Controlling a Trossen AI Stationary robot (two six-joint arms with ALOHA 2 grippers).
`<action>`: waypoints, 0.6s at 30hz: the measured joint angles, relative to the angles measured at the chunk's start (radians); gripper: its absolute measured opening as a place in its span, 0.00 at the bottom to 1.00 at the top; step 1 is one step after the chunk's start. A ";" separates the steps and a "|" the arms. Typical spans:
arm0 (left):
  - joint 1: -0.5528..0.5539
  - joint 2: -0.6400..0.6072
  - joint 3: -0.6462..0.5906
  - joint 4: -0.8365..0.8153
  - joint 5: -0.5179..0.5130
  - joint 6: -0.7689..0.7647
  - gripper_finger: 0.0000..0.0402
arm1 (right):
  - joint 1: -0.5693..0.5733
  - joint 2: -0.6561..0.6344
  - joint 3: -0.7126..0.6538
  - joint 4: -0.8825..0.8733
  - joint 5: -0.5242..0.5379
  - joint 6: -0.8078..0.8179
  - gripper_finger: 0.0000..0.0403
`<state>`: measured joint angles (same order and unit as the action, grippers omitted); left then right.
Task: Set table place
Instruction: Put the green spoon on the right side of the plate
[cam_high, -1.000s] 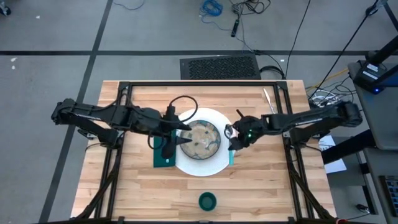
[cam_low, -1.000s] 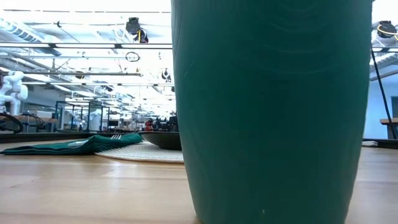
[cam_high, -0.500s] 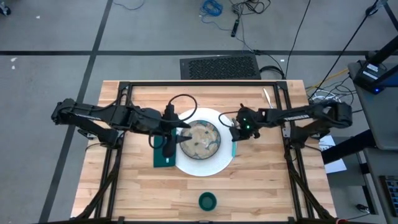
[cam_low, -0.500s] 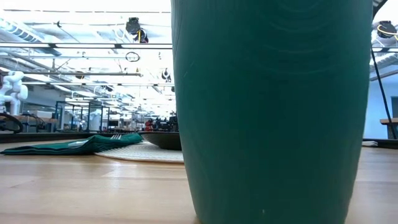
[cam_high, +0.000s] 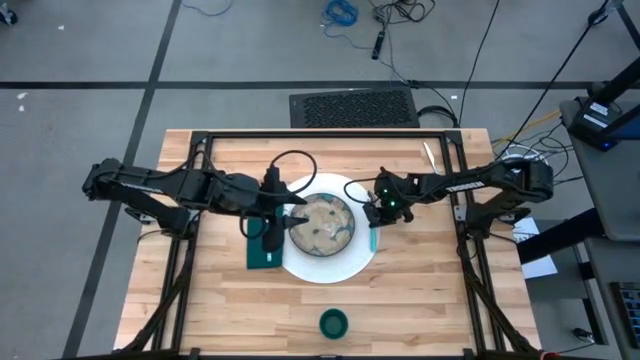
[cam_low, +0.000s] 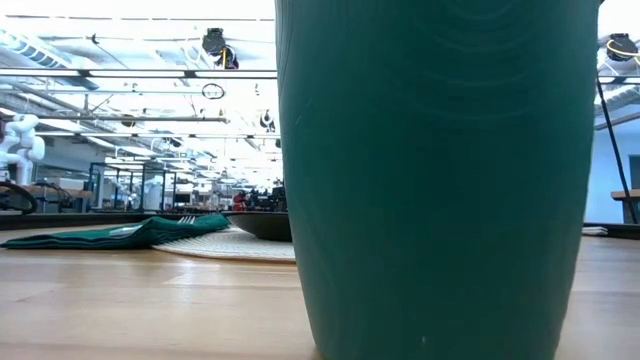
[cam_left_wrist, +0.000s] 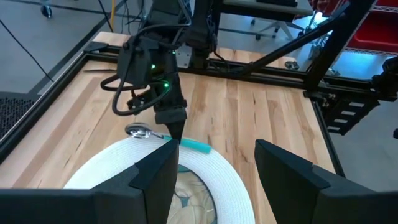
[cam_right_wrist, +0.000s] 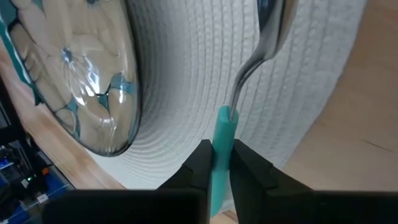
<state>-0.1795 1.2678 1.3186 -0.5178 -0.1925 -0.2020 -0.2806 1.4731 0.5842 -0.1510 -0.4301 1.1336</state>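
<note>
Right claw (cam_right_wrist: 221, 163) pinches the teal spoon (cam_right_wrist: 225, 134) handle (smooth) over the ribbed white plate (cam_right_wrist: 186, 81).

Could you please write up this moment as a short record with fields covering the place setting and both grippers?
surface: light butcher-block wooden table
centre: large round white plate with speckled beige-blue bowl on it
left of plate: dark green rectangular napkin
near edge: small dark green cup, standing apart from the plate
right gripper: shut on teal-handled spoon at the plate's right rim
left gripper: open, over the plate's left side, holding nothing
</note>
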 joint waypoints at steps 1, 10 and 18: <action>0.000 0.000 0.000 0.000 0.000 0.000 0.49 | 0.000 0.000 0.000 -0.005 0.001 0.002 0.05; 0.000 0.000 0.000 -0.002 0.000 0.000 0.49 | 0.000 0.000 0.000 -0.020 0.013 0.006 0.14; 0.000 0.001 0.000 -0.027 0.000 -0.001 0.49 | 0.001 0.000 0.000 -0.031 0.043 0.034 0.20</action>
<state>-0.1795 1.2686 1.3186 -0.5446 -0.1925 -0.2031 -0.2798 1.4727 0.5842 -0.1824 -0.3866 1.1671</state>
